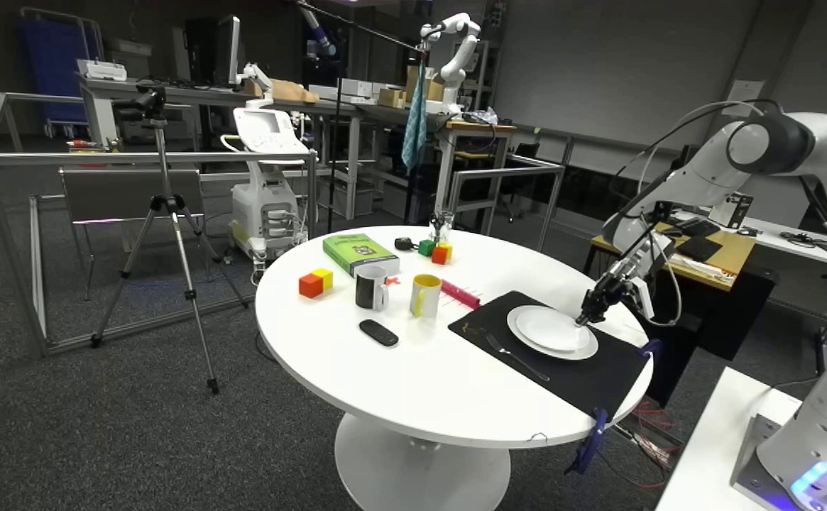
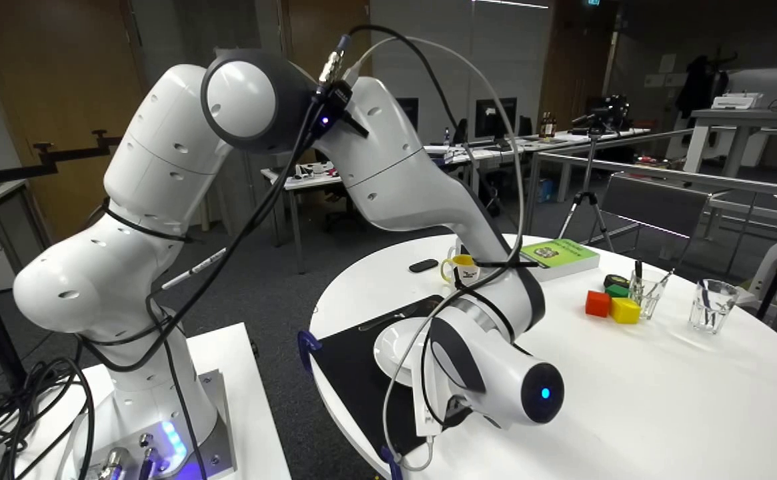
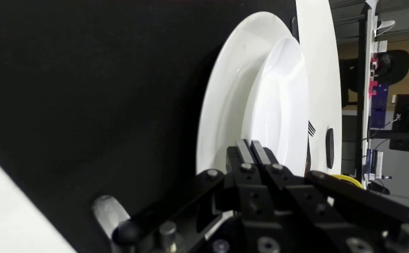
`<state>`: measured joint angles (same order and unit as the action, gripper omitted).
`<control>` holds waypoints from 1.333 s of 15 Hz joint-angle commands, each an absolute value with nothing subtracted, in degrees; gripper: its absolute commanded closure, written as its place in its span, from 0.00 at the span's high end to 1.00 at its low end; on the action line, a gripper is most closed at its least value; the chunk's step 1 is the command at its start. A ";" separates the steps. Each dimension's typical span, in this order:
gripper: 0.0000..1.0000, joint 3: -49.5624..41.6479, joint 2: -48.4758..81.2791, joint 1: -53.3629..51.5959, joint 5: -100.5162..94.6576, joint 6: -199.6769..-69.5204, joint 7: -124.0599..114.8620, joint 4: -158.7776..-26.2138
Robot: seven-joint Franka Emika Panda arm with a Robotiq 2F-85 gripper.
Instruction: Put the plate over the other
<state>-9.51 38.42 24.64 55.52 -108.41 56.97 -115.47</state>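
One plate (image 3: 278,105) over another (image 3: 218,116), pincer (image 3: 249,142) gripping upper rim, arm (image 2: 395,160) hiding this in an exterior view

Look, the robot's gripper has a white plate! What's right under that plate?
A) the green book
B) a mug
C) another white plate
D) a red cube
C, because the wrist view shows the upper white plate, its edge between the fingertips of the gripper, over the lower white plate, whose rim sticks out past it.
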 commanded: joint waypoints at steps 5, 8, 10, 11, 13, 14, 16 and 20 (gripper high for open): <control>0.01 -9.61 38.33 25.21 54.51 -105.34 58.10 -113.77; 0.01 -9.62 38.49 25.22 54.42 -105.42 58.18 -113.36; 0.01 -9.63 38.51 25.21 54.27 -105.38 58.14 -113.17; 0.01 -9.66 38.58 25.16 54.15 -105.45 57.98 -113.05; 0.01 -9.71 38.84 25.22 54.09 -105.55 57.84 -112.70; 0.01 -9.71 38.95 25.30 54.03 -105.42 57.75 -112.51; 0.01 -9.71 39.07 25.33 53.95 -105.41 57.68 -112.28; 0.01 -9.79 39.56 25.45 53.20 -105.08 57.27 -111.69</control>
<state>-9.53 38.73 24.71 54.63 -108.41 57.12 -113.90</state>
